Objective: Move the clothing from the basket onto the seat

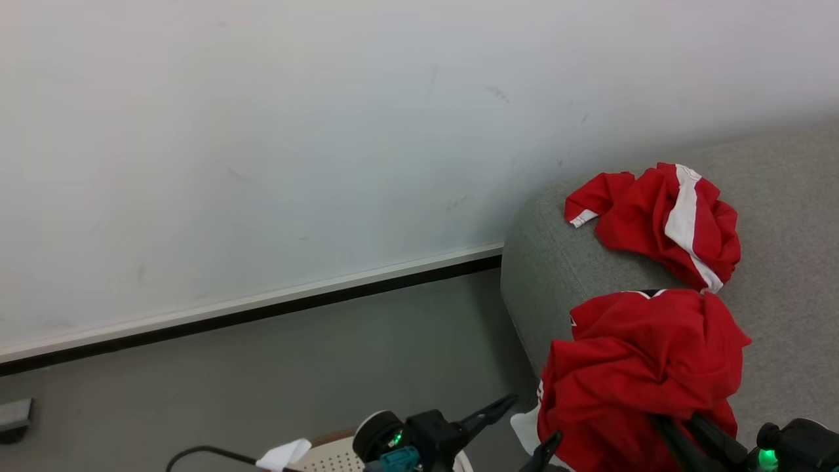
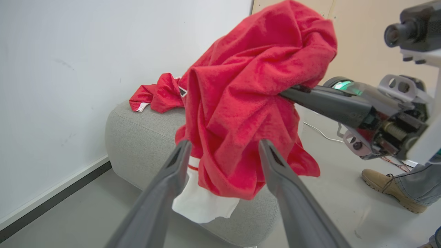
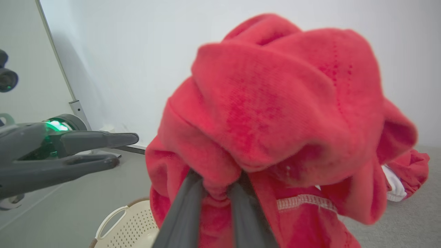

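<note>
Right pincer (image 3: 215, 184) pinching red garment (image 1: 642, 367) at seat (image 1: 786, 196) edge, left pincer (image 2: 224, 143) spread alongside, second garment (image 1: 655, 223) beyond, basket (image 3: 137, 227) below

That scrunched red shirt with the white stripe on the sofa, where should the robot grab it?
Probably best to pinch the raised fold beside the white stripe, at the top of the red shirt, coming straight down from above. It lies heaped on the sofa, so that ridge stands up, while the sleeve at its left lies flat.
</note>
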Available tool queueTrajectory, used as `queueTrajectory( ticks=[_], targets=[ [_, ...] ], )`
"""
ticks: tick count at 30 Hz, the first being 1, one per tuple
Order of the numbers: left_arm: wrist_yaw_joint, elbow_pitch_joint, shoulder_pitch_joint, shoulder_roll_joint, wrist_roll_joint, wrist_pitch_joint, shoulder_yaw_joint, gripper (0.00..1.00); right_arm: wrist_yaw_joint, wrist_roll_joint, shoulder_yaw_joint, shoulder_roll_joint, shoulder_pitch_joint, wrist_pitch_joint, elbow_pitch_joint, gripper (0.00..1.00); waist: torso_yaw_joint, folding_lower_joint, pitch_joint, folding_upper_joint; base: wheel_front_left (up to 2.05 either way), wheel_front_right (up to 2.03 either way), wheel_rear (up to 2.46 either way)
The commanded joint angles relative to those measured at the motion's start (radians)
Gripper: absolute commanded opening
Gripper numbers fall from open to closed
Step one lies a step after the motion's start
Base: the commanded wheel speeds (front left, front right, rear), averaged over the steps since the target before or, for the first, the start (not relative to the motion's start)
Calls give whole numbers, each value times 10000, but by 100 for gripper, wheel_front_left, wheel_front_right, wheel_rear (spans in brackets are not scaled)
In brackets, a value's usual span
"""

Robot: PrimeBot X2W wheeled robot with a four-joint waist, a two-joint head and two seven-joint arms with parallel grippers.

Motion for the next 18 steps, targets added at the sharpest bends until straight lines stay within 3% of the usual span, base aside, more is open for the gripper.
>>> queueTrajectory(
  ticks=[1, 12, 18],
  targets=[
    [-42, 53, -120, -12, -76, -65, -15, 100, -26, -86, -92, -52, 130, -33, -82, 0, -20, -1, 42, 0, 0, 0, 0],
    [93, 19, -312, 194, -203, -43, 203, 100, -26, -378, -1092, 113, -284, -35, 226, 0, 201, -1, 656, 0, 0, 0, 0],
    [121, -389, -1059, 535, 107, 230, 413, 100, -25, -337, -2583, 273, -1538, -30, 598, 0, 787, -1, 2324, 0, 0, 0, 0]
  ],
)
